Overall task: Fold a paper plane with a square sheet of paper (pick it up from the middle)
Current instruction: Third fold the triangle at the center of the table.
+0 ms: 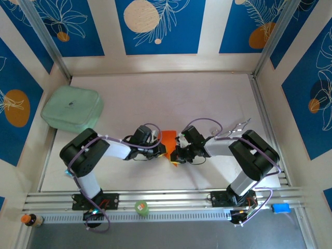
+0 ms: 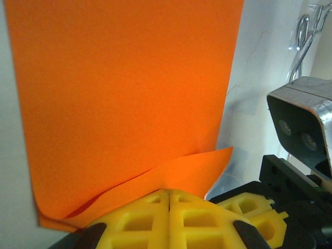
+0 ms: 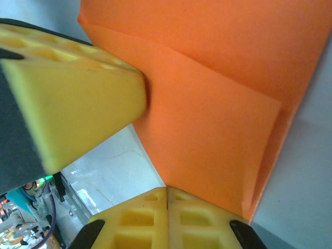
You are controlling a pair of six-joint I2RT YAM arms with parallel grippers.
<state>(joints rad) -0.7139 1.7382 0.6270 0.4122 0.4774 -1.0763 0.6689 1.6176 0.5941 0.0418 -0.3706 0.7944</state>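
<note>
The square sheet of paper [image 1: 169, 140] is bright orange and sits at the table's middle, between my two grippers, with one part folded over. In the left wrist view the sheet of paper [image 2: 124, 104] spreads above my left gripper [image 2: 168, 193], whose yellow jaws are shut on the folded flap's lower edge. In the right wrist view my right gripper [image 3: 166, 189] is shut on a corner of the sheet of paper [image 3: 218, 119]. The left gripper's yellow fingers [image 3: 78, 88] press the paper's edge at upper left. In the top view the left gripper [image 1: 163, 149] and right gripper [image 1: 178, 151] nearly meet.
A pale green pad [image 1: 71, 108] lies at the back left of the white mat [image 1: 166, 98]. Scissors [image 1: 234, 129] rest behind the right arm. A small green round object [image 1: 141, 208] sits on the front rail, a small bottle [image 1: 30, 220] at its left end.
</note>
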